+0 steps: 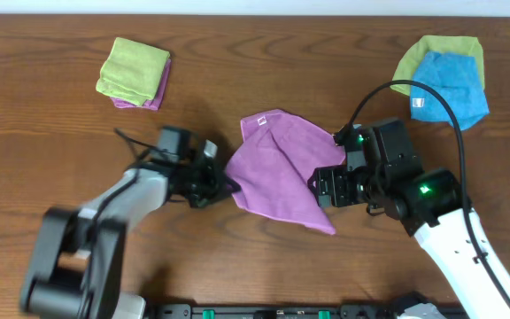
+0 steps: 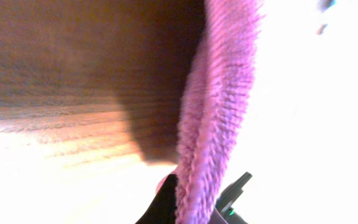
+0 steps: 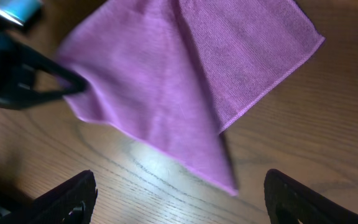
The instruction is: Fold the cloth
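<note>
The lilac cloth [image 1: 277,168] lies loosely bunched on the middle of the table, its small white tag [image 1: 261,122] near the far corner. My left gripper [image 1: 224,184] is shut on the cloth's left edge. In the left wrist view the cloth [image 2: 222,93] rises from between the jaws [image 2: 194,202]. My right gripper [image 1: 323,188] is at the cloth's right side, open and empty. In the right wrist view its fingers [image 3: 179,199] are spread wide over bare wood. A pointed corner of the cloth [image 3: 185,81] ends just ahead of them.
A lime-green cloth [image 1: 133,69] sits on a small folded purple square [image 1: 153,96] at the back left. A blue cloth [image 1: 448,89] lies on another lime-green cloth [image 1: 436,53] at the back right. The table's front edge runs close behind both arms.
</note>
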